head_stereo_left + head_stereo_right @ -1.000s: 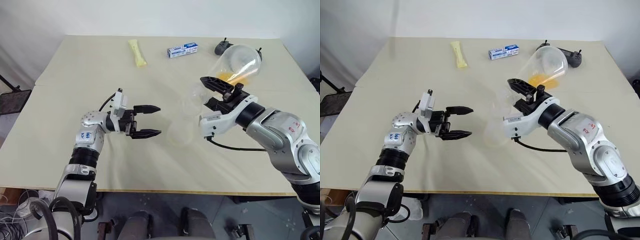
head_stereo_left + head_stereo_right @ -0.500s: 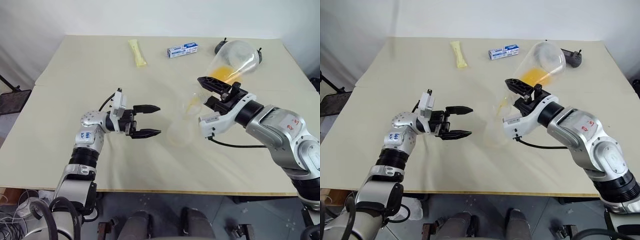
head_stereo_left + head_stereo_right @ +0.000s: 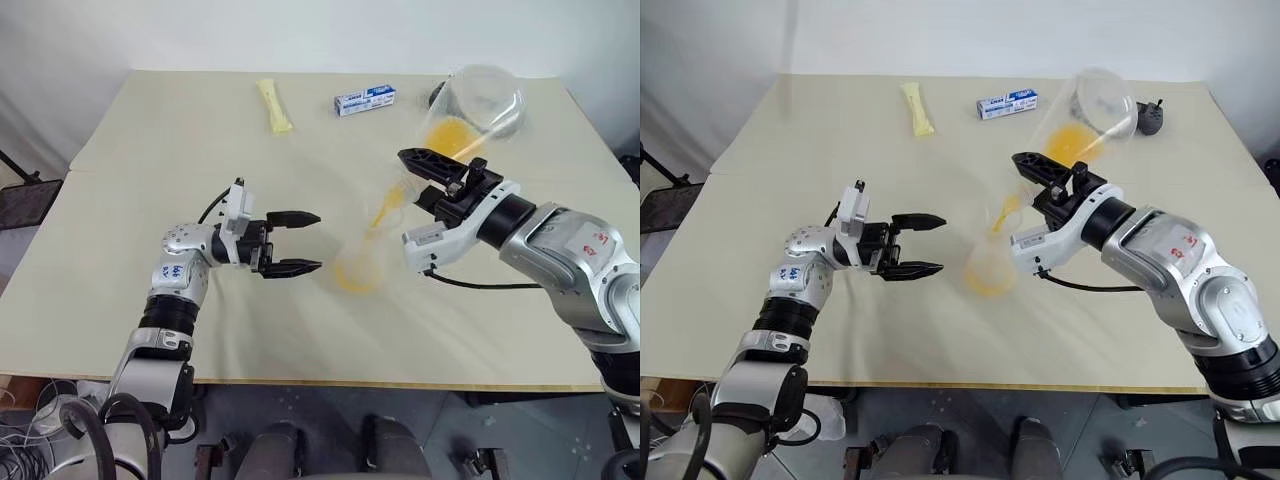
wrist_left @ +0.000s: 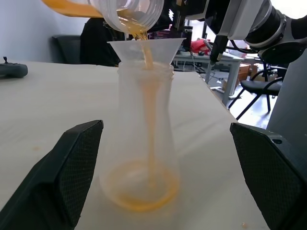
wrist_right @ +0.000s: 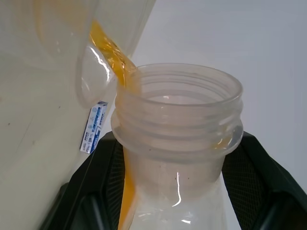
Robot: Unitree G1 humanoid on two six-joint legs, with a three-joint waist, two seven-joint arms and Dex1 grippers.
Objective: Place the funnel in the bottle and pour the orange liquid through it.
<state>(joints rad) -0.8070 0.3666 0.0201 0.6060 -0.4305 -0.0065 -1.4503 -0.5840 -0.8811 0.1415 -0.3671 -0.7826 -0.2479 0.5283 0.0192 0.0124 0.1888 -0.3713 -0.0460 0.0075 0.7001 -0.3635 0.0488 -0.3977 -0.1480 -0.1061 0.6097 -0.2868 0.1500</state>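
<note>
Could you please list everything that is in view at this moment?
Bottle: one, clear conical flask, upright mid-table.
Funnel: one, colourless, seated in the bottle's neck.
Larger flask: one, clear, tilted over the funnel.
Orange liquid: one stream running through the funnel, pooling in the bottle.
Yellow packet: one, far side.
Small box: one, blue and white, far side.
Table: one, beige.
Left gripper: black fingers, open beside the bottle.
Right gripper: black fingers, gripping the larger flask.
</note>
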